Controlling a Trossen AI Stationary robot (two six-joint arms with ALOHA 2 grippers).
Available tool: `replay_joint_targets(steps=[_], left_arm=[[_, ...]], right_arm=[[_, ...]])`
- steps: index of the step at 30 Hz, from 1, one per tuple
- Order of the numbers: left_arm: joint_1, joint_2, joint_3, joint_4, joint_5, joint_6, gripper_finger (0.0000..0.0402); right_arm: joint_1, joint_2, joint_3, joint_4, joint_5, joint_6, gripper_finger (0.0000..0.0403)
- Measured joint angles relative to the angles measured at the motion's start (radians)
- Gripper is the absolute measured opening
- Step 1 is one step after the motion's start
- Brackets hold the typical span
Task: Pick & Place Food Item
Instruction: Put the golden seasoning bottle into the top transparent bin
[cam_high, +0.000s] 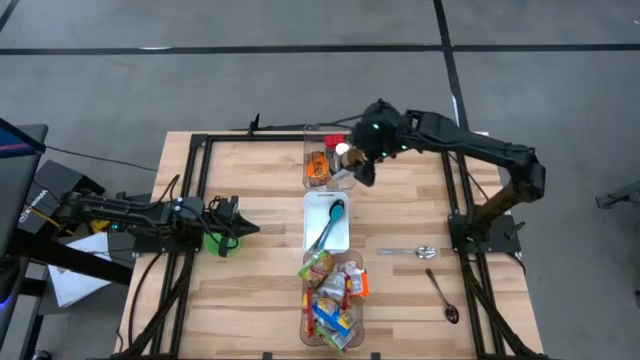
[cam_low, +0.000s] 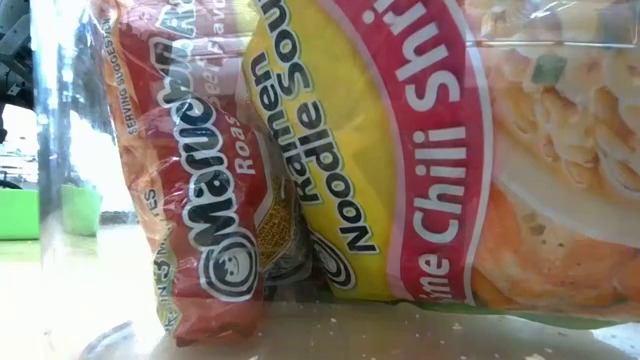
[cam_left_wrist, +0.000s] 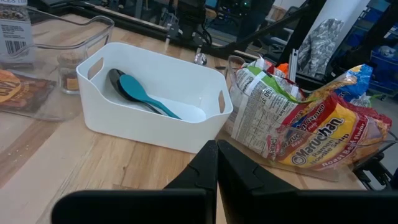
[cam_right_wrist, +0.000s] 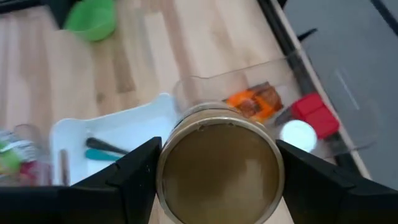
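Note:
My right gripper (cam_high: 355, 165) is at the far middle of the table, over the right side of a clear bin (cam_high: 310, 140), and is shut on a round jar (cam_right_wrist: 217, 171) with a brownish-gold end face. The bin holds an orange packet (cam_right_wrist: 252, 102), a red item (cam_right_wrist: 314, 112) and a white round lid (cam_right_wrist: 297, 135). My left gripper (cam_high: 250, 229) waits at the left, shut and empty; its fingers also show in the left wrist view (cam_left_wrist: 216, 168). My right gripper pinches the jar's round side wall (cam_right_wrist: 163, 177) between its two fingers (cam_right_wrist: 134, 168), one on each opposite side. The fingers point slanting down at the table. The jar's end face is turned toward the wrist camera. What is under the jar is hidden by the jar itself.
A white bin (cam_high: 326, 222) with a teal spoon (cam_high: 335, 212) stands at the table's middle. A clear bin (cam_high: 330, 300) full of ramen packets (cam_low: 400, 150) stands at the near middle. A green bowl (cam_high: 215, 240) sits by my left gripper. Two metal spoons (cam_high: 410, 251) lie at the right.

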Motion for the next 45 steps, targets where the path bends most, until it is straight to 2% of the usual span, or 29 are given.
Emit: replay_joint_targets(steps=[12,22,45], left_arm=[[0.000,0.000,0.000,0.002,0.000,0.000,0.0000],[0.000,0.000,0.000,0.002,0.000,0.000,0.0000],[0.000,0.000,0.000,0.002,0.000,0.000,0.0000]], right_arm=[[-0.131,0.144,0.002,0.014,0.003,-0.023,0.0268],[-0.140,0.238,0.000,0.007,0.000,-0.053,0.0268],[-0.130,0.242,-0.024,0.056,-0.026,-0.061,0.0268]])
